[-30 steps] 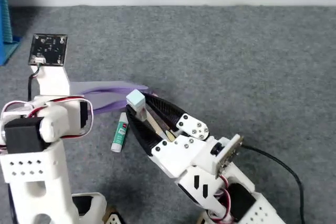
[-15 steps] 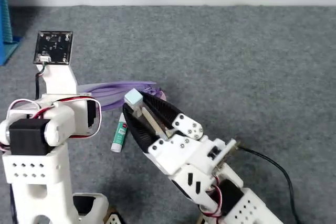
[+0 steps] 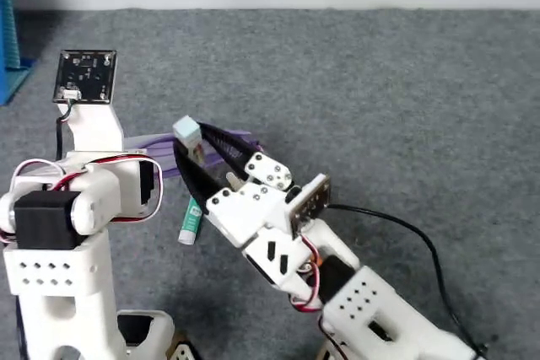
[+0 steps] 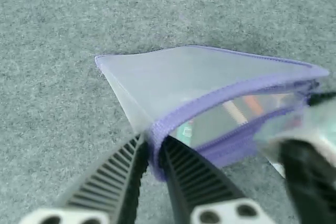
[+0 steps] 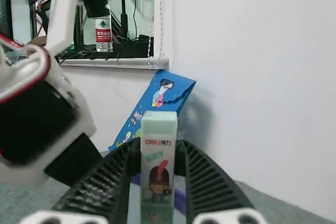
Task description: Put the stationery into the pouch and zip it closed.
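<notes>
The clear pouch (image 4: pixel 210 90) with purple zip edging (image 3: pixel 160 142) is held up off the grey table. My left gripper (image 4: pixel 152 142) is shut on its purple rim near one end, and the mouth gapes. Some coloured items show faintly through its clear wall. My right gripper (image 3: pixel 187 146) is shut on a pale green eraser (image 3: pixel 186 133) and holds it upright (image 5: pixel 159 166) just above the pouch mouth. The eraser appears blurred (image 4: pixel 294 129) beside the pouch's other end, with a black right finger (image 4: pixel 310 169) under it. A green-capped glue stick (image 3: pixel 191 219) lies on the table below the right gripper.
The left arm's white body (image 3: pixel 80 200) stands at the left, its camera board (image 3: pixel 84 76) above the pouch. A blue object (image 3: pixel 10 31) leans at the far left edge. The right arm's cable (image 3: pixel 405 229) trails across the grey mat (image 3: pixel 388 99) on the right.
My right gripper has swung left and farther back with the eraser, from beside the pouch's end to over its mouth. The left arm shifted slightly, then held still.
</notes>
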Robot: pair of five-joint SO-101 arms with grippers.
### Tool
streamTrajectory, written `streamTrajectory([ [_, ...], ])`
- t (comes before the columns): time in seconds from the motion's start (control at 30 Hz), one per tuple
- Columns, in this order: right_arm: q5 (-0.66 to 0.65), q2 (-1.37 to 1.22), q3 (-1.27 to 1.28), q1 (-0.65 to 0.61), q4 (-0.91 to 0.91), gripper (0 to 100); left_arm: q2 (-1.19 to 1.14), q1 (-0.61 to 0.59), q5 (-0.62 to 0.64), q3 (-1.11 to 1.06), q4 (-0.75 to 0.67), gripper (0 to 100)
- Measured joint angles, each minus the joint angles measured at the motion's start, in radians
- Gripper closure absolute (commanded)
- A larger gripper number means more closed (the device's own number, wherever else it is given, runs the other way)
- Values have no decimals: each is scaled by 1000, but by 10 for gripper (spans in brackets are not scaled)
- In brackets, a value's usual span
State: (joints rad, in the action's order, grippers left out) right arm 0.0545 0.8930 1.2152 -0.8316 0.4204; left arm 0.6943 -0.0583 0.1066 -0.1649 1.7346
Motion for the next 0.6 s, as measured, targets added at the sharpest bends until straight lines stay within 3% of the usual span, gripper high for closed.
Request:
streamTrajectory([
  [0.4, 3, -345, -5, 63, 319, 982, -2, 2, 0, 0, 0, 987],
  [0.6, -43, -331, -9, 63, 292, 781, -2, 3, 0, 0, 0, 987],
])
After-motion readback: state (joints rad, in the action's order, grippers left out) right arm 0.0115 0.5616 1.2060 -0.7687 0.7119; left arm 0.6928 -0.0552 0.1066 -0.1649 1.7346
